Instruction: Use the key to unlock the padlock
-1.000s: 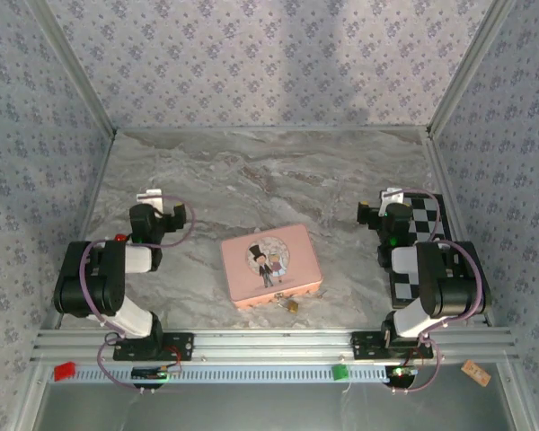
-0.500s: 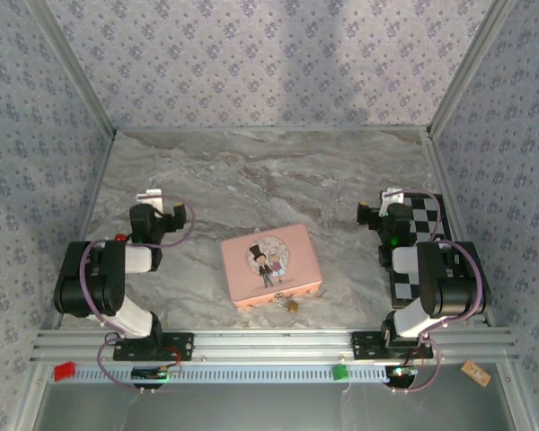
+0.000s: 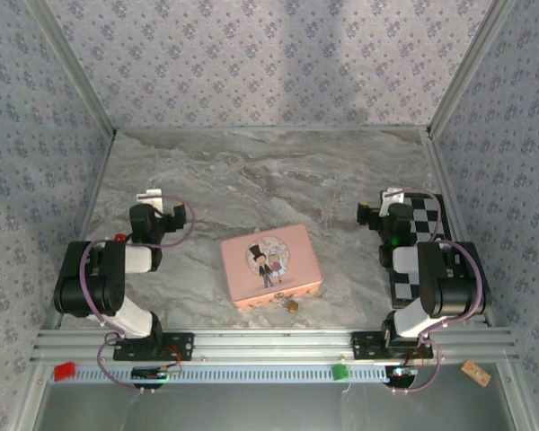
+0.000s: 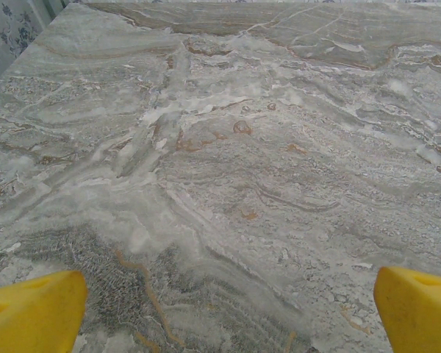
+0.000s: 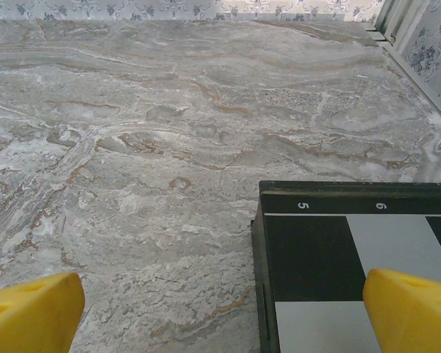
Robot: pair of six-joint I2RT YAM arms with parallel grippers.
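Tiny brass-gold padlock lies near the worktop's near edge, its thin shackle pointing back at the pink rectangular tin just beside it. The left fingers and right fingers gape wide, empty.

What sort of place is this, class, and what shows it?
Probably a robot test cell: left arm and right arm bolted to an aluminium rail, patterned panels walling in a marble-look table, and a checkered board.
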